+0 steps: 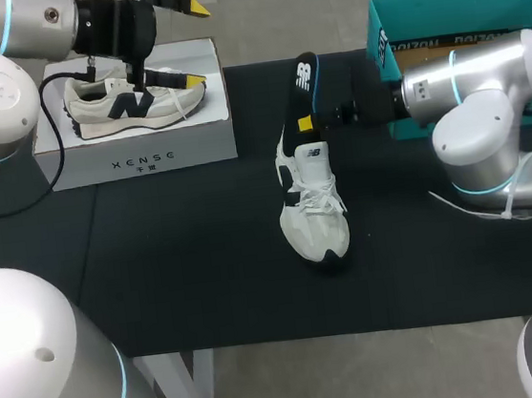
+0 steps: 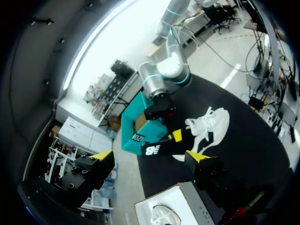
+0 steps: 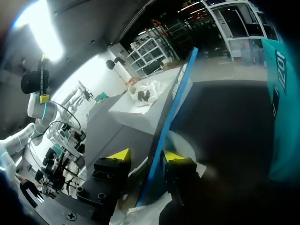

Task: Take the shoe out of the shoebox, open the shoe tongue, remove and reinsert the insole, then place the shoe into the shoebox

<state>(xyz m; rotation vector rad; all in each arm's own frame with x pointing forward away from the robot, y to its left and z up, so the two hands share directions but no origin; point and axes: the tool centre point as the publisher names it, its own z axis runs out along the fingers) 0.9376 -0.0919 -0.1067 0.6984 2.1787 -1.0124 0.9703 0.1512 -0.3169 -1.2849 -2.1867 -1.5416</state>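
White shoe point(image 1: 313, 208) at the middle of the bench, toe toward the near edge, right end effector point(image 1: 310, 117) clamped on the black insole point(image 1: 303, 84) upright at its heel, teal shoebox point(image 1: 398, 11) at the far right corner, left end effector point(image 1: 195, 44) wide open, empty, over a white box point(image 1: 136, 156) at the far left corner

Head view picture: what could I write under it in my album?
The right gripper holds the black insole upright above the white shoe; the left gripper hangs open over another shoe.
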